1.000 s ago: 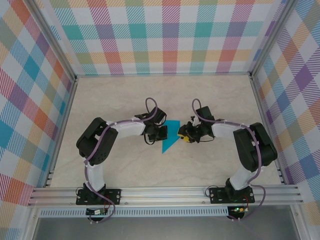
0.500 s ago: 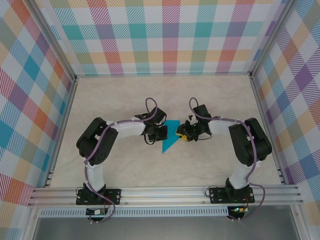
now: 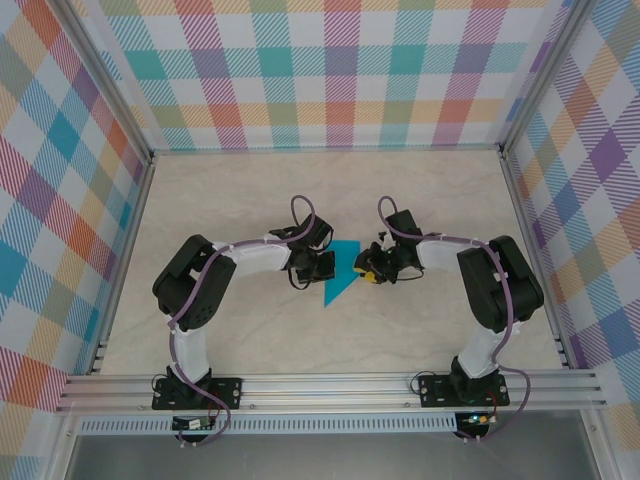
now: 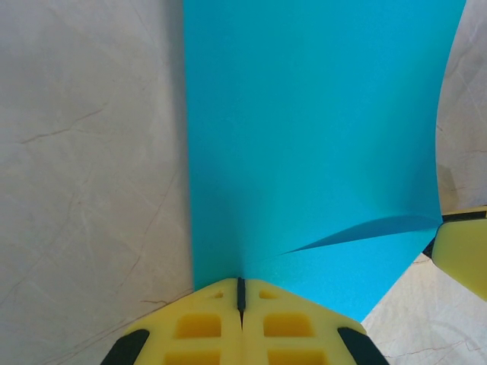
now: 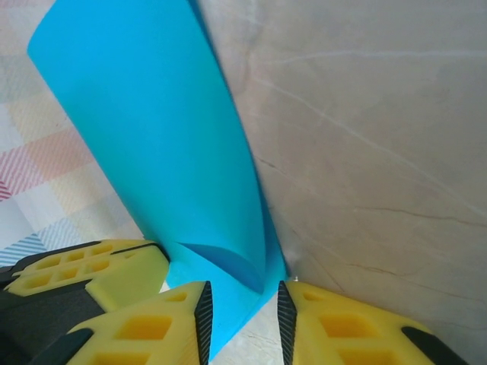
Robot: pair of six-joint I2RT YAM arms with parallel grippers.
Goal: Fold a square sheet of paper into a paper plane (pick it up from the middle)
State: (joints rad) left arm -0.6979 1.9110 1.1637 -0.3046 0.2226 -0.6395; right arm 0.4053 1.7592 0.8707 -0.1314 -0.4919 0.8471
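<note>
The teal-blue sheet of paper [image 3: 341,273] lies on the table between my two grippers, folded, with a point toward the near side. My left gripper [image 3: 322,265] is shut on its left edge; the left wrist view has the paper [image 4: 304,144] running out from the closed yellow fingertips [image 4: 241,293], one layer lifting in a shallow curl. My right gripper [image 3: 368,268] stands open at the paper's right edge. In the right wrist view its gripper [image 5: 243,318] straddles the paper's [image 5: 160,144] near corner, and the sheet curves up and away.
The beige marbled tabletop [image 3: 250,200] is ringed by plaid walls [image 3: 330,70] and an aluminium frame rail [image 3: 330,385] along the near edge. The left gripper's yellow finger [image 5: 91,266] sits close beside the right gripper.
The right gripper has shifted slightly left and farther, closing in on the paper's right edge. The left gripper and paper have stayed put.
</note>
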